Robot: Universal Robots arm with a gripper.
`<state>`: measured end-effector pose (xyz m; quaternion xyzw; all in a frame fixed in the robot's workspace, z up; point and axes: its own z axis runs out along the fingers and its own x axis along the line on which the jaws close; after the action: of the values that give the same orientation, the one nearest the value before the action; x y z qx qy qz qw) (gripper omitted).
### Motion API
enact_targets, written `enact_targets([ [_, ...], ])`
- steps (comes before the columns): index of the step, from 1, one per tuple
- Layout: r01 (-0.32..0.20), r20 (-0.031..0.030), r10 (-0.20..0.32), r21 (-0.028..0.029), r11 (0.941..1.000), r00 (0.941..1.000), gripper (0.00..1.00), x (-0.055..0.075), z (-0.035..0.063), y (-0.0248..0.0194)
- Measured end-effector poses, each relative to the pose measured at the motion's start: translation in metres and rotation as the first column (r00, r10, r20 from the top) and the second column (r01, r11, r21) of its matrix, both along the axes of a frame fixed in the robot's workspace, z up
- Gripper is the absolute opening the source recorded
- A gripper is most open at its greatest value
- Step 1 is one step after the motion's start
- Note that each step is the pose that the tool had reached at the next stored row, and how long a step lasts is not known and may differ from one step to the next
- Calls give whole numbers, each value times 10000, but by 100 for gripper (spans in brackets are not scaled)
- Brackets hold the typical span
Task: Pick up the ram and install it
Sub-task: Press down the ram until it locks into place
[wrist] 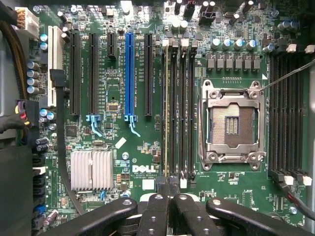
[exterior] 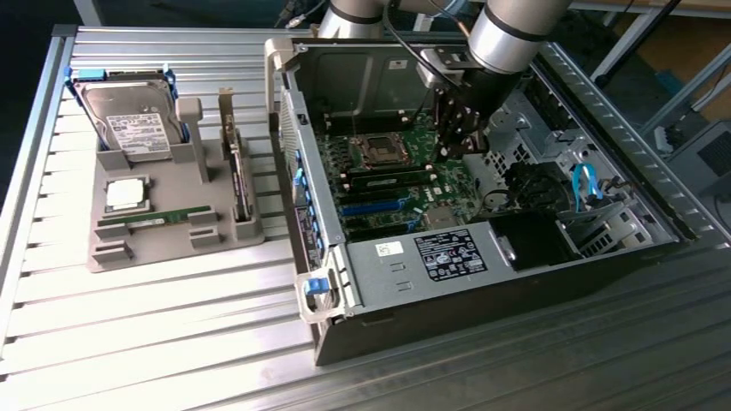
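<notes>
One ram (wrist: 166,108) stood edge-up in the motherboard (wrist: 123,147) directly beneath my pincer (wrist: 168,183), which was pinched fully shut over the ram's near end, so I judged seating underway, needing straight, even downward pressure.

A workshop or robotics lab: an open computer case (exterior: 480,197) lies at the frame's centre on a ribbed metal bench (exterior: 149,342), beside a grey parts tray (exterior: 171,235) at left.

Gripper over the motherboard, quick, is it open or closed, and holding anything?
Black gripper: closed, fingertips together over the green motherboard at the end of the memory slots; whether it grips anything cannot be told.
</notes>
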<state>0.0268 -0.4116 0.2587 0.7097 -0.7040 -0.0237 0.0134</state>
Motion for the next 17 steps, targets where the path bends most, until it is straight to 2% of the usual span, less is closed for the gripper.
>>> enact_targets([
  [10,0,0,0,-2,10000,10000,10,0,-102,0],
  [15,0,0,0,-3,10000,10000,10,0,-104,0],
  [17,1,0,-1,-1,10000,10000,10,0,-105,13],
])
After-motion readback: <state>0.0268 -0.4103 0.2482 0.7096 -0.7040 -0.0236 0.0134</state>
